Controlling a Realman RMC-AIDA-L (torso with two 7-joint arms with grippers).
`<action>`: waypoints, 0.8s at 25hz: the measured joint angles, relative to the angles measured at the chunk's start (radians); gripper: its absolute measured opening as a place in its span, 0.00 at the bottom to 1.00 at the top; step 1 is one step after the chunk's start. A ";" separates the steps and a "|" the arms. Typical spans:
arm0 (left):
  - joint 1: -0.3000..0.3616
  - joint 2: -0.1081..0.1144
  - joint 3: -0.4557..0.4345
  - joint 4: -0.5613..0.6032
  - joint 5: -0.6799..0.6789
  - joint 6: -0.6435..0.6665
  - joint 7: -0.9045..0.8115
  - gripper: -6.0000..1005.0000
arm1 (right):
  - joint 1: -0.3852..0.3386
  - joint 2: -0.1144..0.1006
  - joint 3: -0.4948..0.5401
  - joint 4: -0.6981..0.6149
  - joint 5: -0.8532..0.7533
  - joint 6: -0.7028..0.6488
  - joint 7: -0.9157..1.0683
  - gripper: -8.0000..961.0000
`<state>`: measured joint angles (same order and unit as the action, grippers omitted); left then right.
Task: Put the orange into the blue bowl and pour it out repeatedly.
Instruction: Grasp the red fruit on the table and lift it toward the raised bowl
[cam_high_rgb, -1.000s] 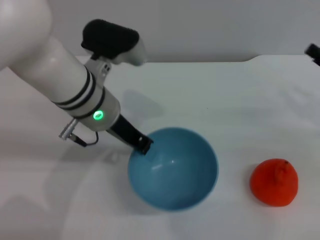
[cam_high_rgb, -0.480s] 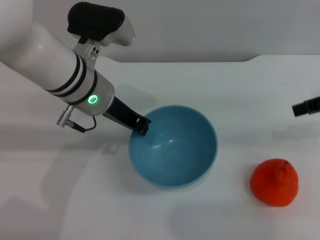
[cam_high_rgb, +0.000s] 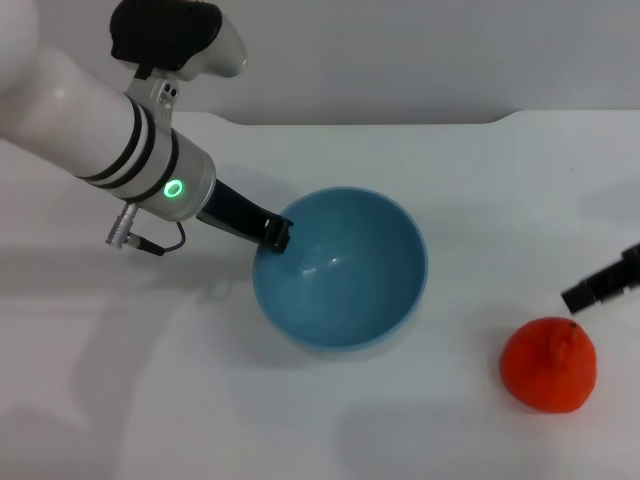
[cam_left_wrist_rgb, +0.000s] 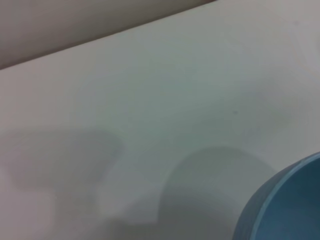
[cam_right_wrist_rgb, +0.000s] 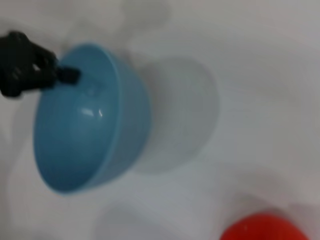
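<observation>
The left gripper (cam_high_rgb: 275, 235), a slim black finger pair at the end of a white arm with black bands and a green light, is clamped on the left rim of the blue bowl (cam_high_rgb: 340, 268) at the middle of the head view, pinched tight with the rim between its tips. The right gripper (cam_high_rgb: 600, 285) shows only as a dark tip at the right edge of the frame, just above the orange (cam_high_rgb: 548, 364); how far it is open cannot be told. The orange sits on the white table (cam_high_rgb: 420, 420) at the lower right, apart from the bowl and touched by nothing. Compared with a second ago, the bowl has shifted slightly up and to the left with the left arm, and its mouth faces upward more fully; the right gripper has come down from the upper right corner toward the orange, which has not moved. The bowl is smooth, glossy, round and deep, with a bright glint inside and nothing in it. The orange is matte, red-orange, lumpy on top with a small stem nub. The table surface is plain and pale, with soft shadows.
</observation>
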<state>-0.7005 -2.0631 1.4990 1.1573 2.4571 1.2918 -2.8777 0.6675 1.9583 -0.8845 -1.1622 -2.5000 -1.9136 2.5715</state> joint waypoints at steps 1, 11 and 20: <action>0.003 0.000 -0.003 0.001 0.001 -0.002 0.000 0.00 | -0.003 0.010 -0.002 -0.004 -0.018 0.002 0.001 0.60; 0.043 0.002 -0.003 0.047 0.009 -0.008 0.003 0.00 | 0.002 0.098 -0.011 -0.001 -0.181 0.045 0.005 0.60; 0.074 0.001 0.009 0.071 0.010 -0.012 0.010 0.00 | 0.030 0.103 -0.067 0.100 -0.211 0.139 0.029 0.60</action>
<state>-0.6266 -2.0619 1.5084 1.2285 2.4667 1.2797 -2.8678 0.6980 2.0618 -0.9514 -1.0627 -2.7114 -1.7747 2.6008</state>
